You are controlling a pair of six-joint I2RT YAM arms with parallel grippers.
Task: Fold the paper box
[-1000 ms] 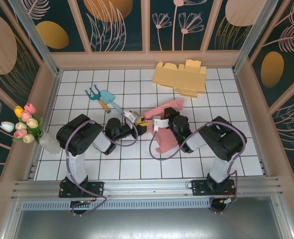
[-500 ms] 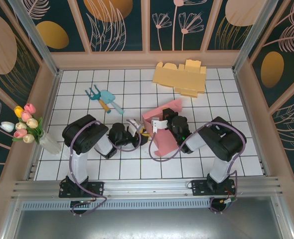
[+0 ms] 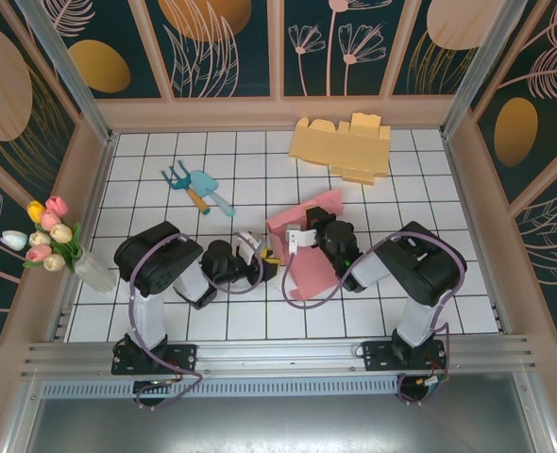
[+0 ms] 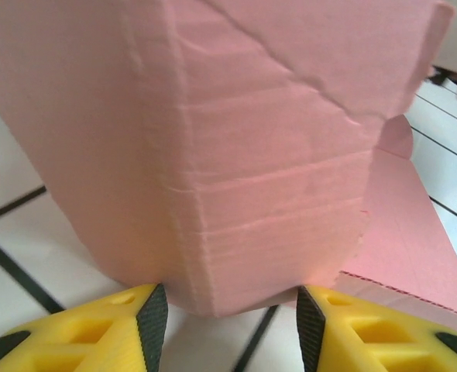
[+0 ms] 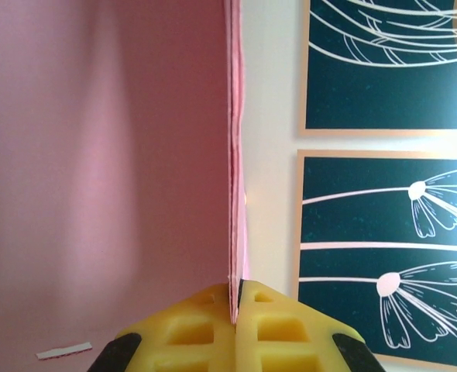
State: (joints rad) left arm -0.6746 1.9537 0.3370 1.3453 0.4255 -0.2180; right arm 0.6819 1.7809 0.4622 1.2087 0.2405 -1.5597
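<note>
Backing L gripper point(image 4: 226, 306) off near-left, jaws part-open | R gripper point(image 5: 236, 291) pinches pink box point(image 3: 312, 269) wall edge | wall now steeper; fold unfinished.

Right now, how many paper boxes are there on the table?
2. A pink box stands at the centre, pinched by the right hand; a yellow box lies unfolded at the far side.

No writing or number is legible on the pink paper box point(image 3: 309, 272) or wall panels point(image 3: 222, 47).
</note>
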